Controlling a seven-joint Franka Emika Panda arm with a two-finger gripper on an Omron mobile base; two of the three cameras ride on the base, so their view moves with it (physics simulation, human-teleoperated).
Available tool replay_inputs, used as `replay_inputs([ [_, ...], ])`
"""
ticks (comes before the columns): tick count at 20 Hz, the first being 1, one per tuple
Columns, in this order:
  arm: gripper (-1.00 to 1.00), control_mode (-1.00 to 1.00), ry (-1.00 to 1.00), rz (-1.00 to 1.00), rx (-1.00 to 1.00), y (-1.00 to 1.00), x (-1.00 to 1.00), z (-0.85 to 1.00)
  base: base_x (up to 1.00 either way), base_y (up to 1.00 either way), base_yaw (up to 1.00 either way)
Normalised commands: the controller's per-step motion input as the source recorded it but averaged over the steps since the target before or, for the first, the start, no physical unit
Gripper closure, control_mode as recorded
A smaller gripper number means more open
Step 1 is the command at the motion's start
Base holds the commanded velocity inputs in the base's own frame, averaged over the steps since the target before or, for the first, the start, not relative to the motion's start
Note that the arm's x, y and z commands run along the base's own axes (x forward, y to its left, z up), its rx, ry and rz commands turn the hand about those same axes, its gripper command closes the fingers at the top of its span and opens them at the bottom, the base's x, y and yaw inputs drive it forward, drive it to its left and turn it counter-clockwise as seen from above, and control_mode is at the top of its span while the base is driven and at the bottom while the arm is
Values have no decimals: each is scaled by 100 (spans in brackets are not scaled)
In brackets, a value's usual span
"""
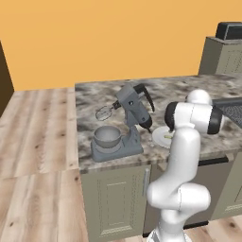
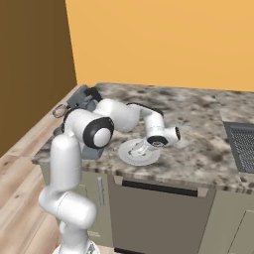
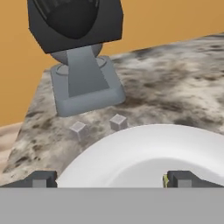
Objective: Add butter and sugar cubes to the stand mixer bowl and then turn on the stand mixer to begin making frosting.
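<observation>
My fingers [image 3: 112,179] spread wide, empty, low over plate [image 3: 144,148]; closing could clip its rim, missing butter [image 3: 165,180] by right tip.

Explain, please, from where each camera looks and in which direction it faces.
Left base view: behind the arm's left, facing the stand mixer, its bowl and the counter; the arm rises at lower right.
Right base view: behind its right, facing the plate; the arm rises at lower left, claw over the plate.
Hand view: low over the plate, facing the mixer's back; dark fingertips below.
All share mixer, plate, counter.
</observation>
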Motion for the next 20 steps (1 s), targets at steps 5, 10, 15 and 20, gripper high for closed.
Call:
replay_inputs([
  [5, -100, -100, 0, -5, -4, -2, 14, -23, 0, 0, 0],
  [10, -100, -100, 0, -4, -3, -2, 19, -26, 0, 0, 0],
  [15, -100, -100, 0, -4, -2, -9, 20, -22, 0, 0, 0],
  [20, -100, -100, 0, -2, 0, -15, 16, -14, 0, 0, 0],
])
